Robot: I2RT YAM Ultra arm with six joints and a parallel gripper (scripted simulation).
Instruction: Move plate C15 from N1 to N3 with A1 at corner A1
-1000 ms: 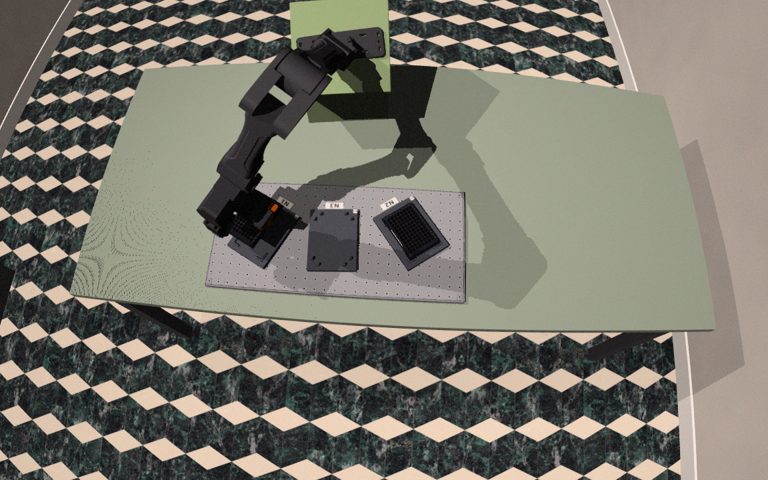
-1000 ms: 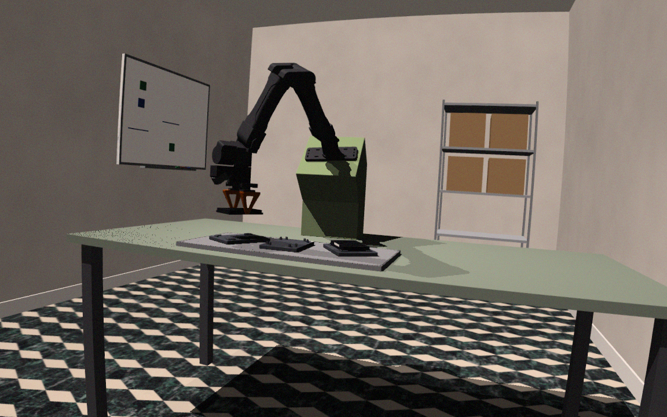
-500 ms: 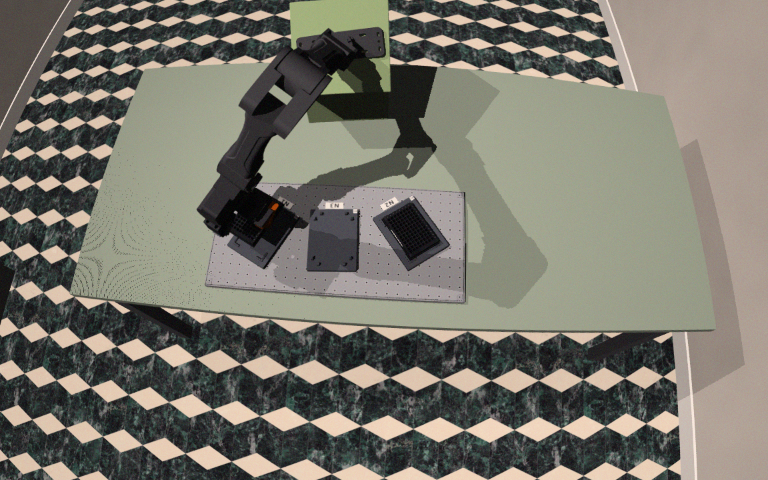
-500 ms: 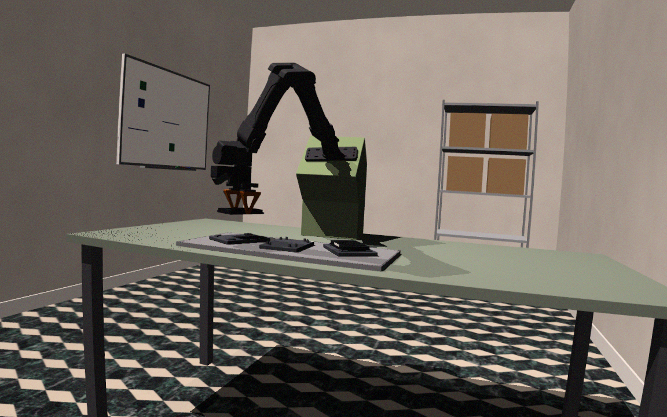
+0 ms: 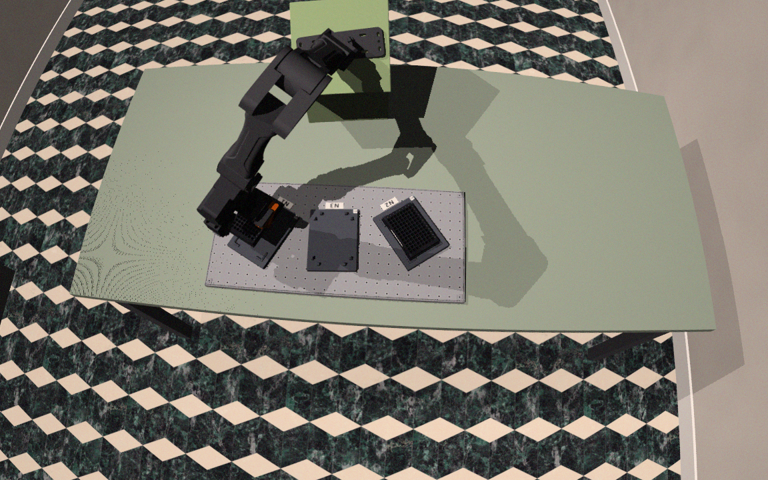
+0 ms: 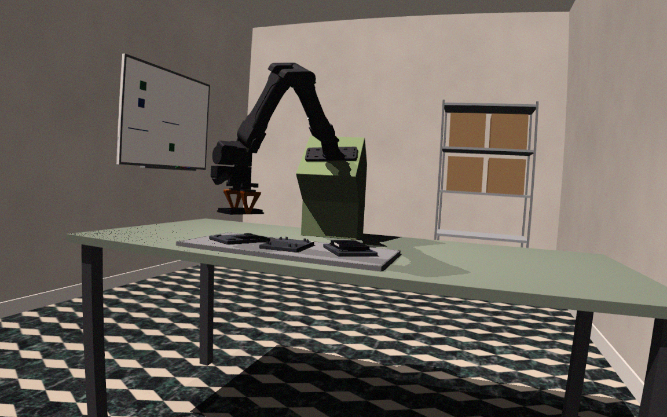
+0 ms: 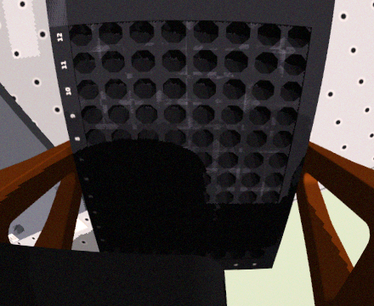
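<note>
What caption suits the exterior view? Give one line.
Gripper holds a well plate level above the left nest; another plate sits at right.

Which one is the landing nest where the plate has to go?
Find the grey dotted deck on the green table. Three dark nests sit in a row; landing nest N3 is the middle one. It sits square and bare, while the outer nests are turned, and plate C51 fills one.

We see plate C15 as matt black plastic, its well faces faintly mottled grey. The fingers beside it look like smooth rust-orange plastic. The deck reads as pale grey metal, matt and evenly perforated. The table has a flat sage-green finish without gloss. The floor resembles polished dark green marble with cream tiles.
</note>
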